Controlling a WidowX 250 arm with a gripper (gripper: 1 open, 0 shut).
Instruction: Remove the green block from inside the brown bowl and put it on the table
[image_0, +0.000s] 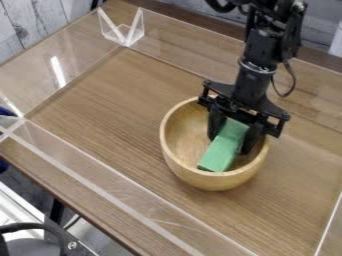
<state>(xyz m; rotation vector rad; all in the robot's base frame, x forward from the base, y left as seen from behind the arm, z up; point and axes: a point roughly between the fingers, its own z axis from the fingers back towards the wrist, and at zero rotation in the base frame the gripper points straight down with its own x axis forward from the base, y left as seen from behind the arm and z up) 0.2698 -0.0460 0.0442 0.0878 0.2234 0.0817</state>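
One green block (225, 147), small, rectangular, plain. Location: inside the brown bowl (178, 146), lying aslant, its near end resting low in the bowl and its far end up between my fingertips. Condition: partly covered at the far end by my dark gripper (237, 124).

One brown bowl, round, thick-rimmed, pale inside. It stands upright on the table (100, 112), toward my side of the middle, and I reach into it over its far rim.

One gripper, mine, black. State: fingers around the far end of the block, apparently grasping it; how firmly, I cannot tell, since my own parts hide the contact.

Task, portion done: I have reached the block and, in my judgement, taken hold. Portion left: the larger one. The block has yet to clear the rim, travel sideways over bare wood, be set down and be let go. I put it at under half complete.

One arm (265, 45), dark, coming in from the far side of the table. Pose: pitched steeply downward, wrist above the bowl's far edge, fingers pointing down and in. My hand lies very close to the rim, so a straight lift seems wise; a sideways pull might drag the bowl along.
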